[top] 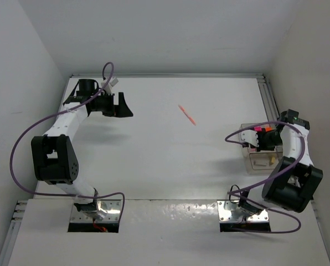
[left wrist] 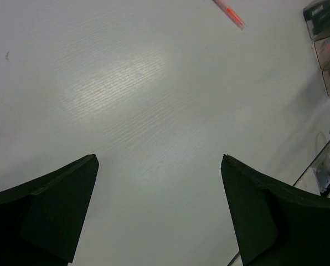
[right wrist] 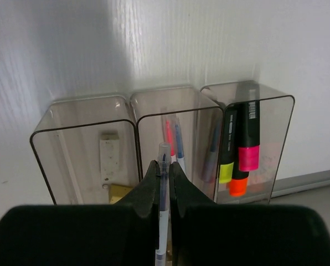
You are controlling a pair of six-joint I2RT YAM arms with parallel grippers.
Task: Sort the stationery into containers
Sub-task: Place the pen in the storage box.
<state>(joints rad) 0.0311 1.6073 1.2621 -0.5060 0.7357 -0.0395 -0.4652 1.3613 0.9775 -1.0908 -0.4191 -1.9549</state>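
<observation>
Top view: orange pen (top: 187, 114) lies alone mid-tabletop (top: 154, 160), long axis slanting far-left to near-right. Your left jaws stand spread and empty to its left; that arm looks the nearer. The right jaws hang over the containers (top: 253, 160) at the right edge.

Left wrist: jaws wide, nothing between them. Orange pen (left wrist: 228, 12) well ahead, slightly right.

Right wrist: jaws pinched shut on a blue pen (right wrist: 163, 183), gripped lengthwise, tip aimed at the middle container (right wrist: 151, 138), which holds pens. Eraser (right wrist: 109, 152) in the left one, highlighters (right wrist: 249, 138) in the right.
</observation>
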